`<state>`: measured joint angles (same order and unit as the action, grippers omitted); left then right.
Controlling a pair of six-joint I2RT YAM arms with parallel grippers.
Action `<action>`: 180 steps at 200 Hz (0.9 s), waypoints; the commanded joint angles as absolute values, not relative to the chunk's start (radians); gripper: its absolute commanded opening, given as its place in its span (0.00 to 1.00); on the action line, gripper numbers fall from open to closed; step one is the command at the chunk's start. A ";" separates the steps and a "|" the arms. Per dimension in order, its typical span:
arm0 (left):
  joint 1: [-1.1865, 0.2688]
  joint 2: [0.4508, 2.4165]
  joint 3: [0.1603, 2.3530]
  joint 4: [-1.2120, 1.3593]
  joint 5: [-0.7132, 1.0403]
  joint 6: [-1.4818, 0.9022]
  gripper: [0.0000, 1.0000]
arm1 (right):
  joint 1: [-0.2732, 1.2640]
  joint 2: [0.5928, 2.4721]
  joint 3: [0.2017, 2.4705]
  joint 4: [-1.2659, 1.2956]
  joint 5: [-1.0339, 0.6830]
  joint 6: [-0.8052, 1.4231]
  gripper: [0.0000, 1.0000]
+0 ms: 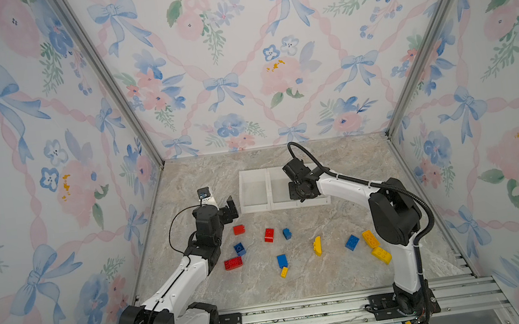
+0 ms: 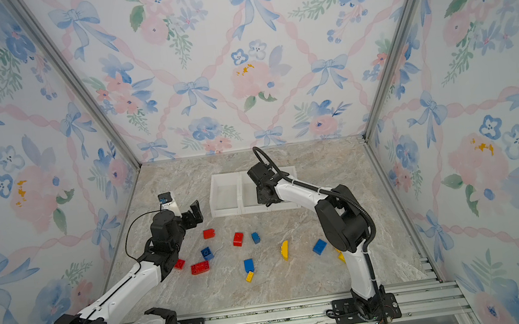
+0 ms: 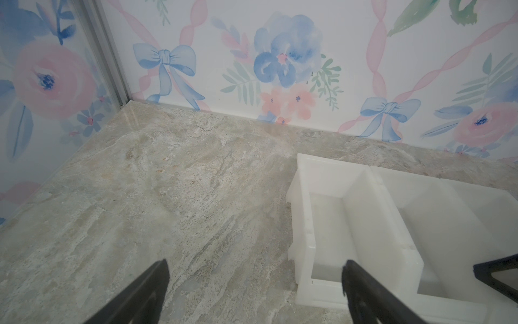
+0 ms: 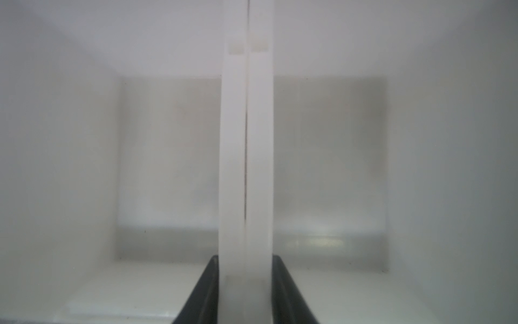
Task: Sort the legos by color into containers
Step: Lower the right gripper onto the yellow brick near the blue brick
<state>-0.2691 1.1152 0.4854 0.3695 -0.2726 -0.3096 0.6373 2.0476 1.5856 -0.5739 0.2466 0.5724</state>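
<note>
Three white containers (image 1: 252, 171) (image 2: 222, 175) stand joined in a row at the back of the table; the bins in view hold nothing. My right gripper (image 1: 302, 199) (image 4: 245, 258) reaches down onto them, its jaws pressed against either side of the double wall (image 4: 246, 140) between two bins. To their left, above bare table, my left gripper (image 1: 230, 211) (image 3: 255, 262) hangs open and holds nothing. Several legos lie loose in front: a red brick (image 1: 239, 229), a long red one (image 1: 233, 263), a blue one (image 1: 287, 233), a curved yellow one (image 1: 318, 245), a yellow brick (image 1: 381, 254).
Floral walls close the table (image 1: 301, 283) on three sides, with metal posts (image 1: 107, 77) in the corners. A metal rail (image 1: 305, 313) runs along the front edge. The right arm's elbow (image 1: 393, 216) stands over the yellow bricks at the right.
</note>
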 commanded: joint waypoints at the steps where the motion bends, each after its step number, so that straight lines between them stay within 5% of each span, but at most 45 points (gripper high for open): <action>1: -0.275 1.113 0.496 0.341 -0.284 -0.333 0.98 | 0.649 2.003 1.593 -0.644 0.212 0.588 0.47; 65: -0.288 1.105 0.503 0.327 -0.277 -0.357 0.98 | 0.628 1.819 1.504 -0.684 0.206 0.580 0.70; 180: -0.324 1.096 0.498 0.316 -0.273 -0.380 0.98 | 0.278 1.343 0.948 -0.813 0.085 0.513 0.70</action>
